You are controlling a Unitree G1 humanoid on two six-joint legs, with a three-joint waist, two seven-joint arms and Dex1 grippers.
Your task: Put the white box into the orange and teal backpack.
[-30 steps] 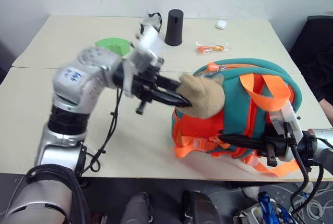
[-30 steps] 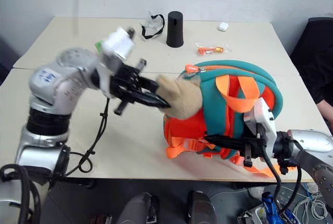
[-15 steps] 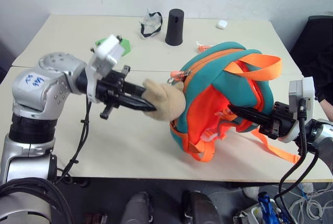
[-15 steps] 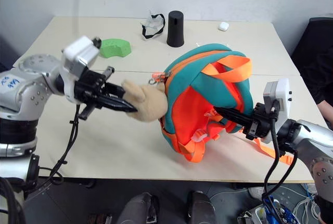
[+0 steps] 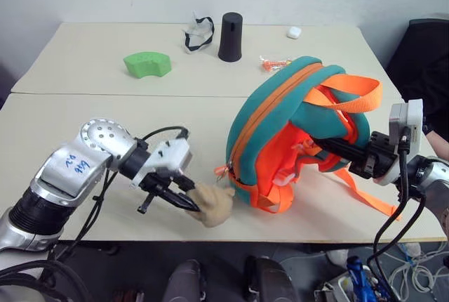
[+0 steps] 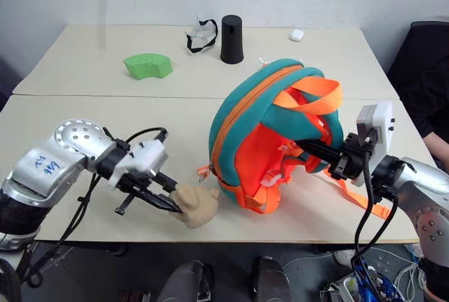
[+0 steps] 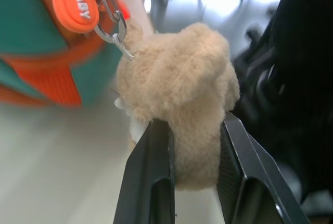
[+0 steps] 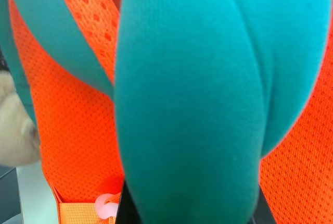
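Observation:
The orange and teal backpack [image 5: 280,123] stands tilted on the table [image 5: 91,116], held up at its right side. My right gripper [image 5: 324,146] is shut on one of its padded teal straps [image 8: 197,104]. A tan plush toy [image 5: 211,204] hangs from the backpack's zipper pull by a metal clip [image 7: 115,35]. It lies near the table's front edge, with my left gripper [image 5: 186,203] shut on it, the black fingers [image 7: 156,151] squeezing the plush [image 7: 182,94]. The white box is at the back right of the table.
At the back of the table are a green curved block [image 5: 147,63], a black cup [image 5: 229,36], a crumpled black-and-white item [image 5: 197,31], the white box [image 5: 293,32] and an orange wrapper [image 5: 271,64]. A person's dark sleeve [image 5: 429,56] shows at the right edge.
My left gripper has pulled the plush toy down and toward the near left, to the table's front edge. The backpack has swung round and been lifted at its right by my right gripper.

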